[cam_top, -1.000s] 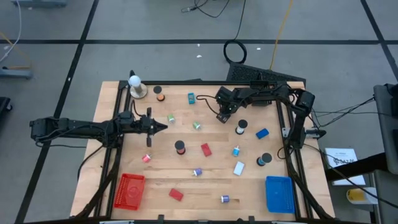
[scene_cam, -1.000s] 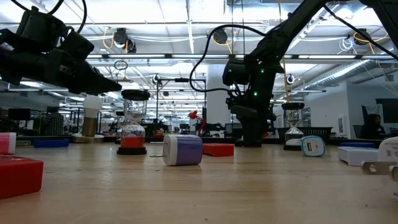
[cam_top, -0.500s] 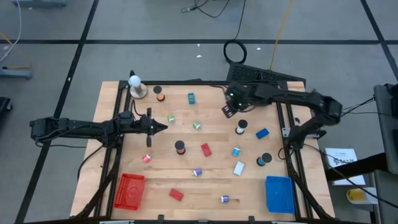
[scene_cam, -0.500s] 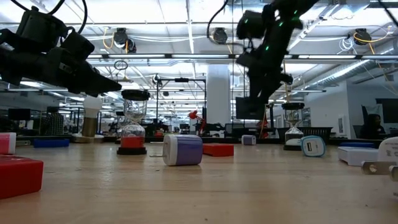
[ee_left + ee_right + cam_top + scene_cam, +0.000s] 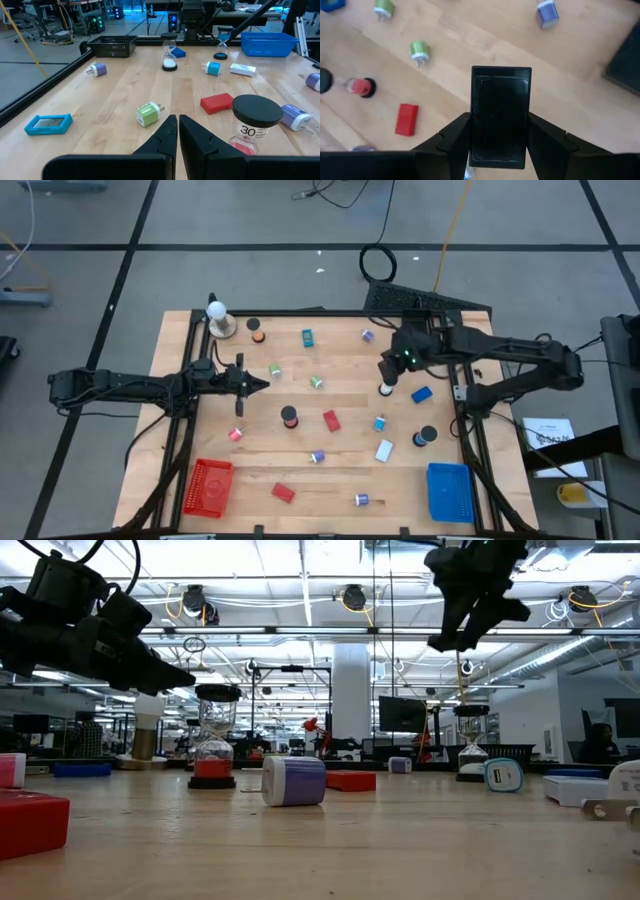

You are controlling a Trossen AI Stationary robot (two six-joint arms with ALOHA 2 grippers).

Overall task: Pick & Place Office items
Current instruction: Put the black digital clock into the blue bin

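Your right gripper [image 5: 388, 366] is clamped on a black block [image 5: 500, 117]. Its long side points along the fingers. Your left gripper [image 5: 177, 131] has its fingers pressed together.

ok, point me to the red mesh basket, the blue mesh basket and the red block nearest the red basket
red mesh basket [image 5: 209, 486], high view, on its mesh floor.
blue mesh basket [image 5: 449, 491], high view, on its mesh floor.
red block [image 5: 283, 493], high view, on its top face.
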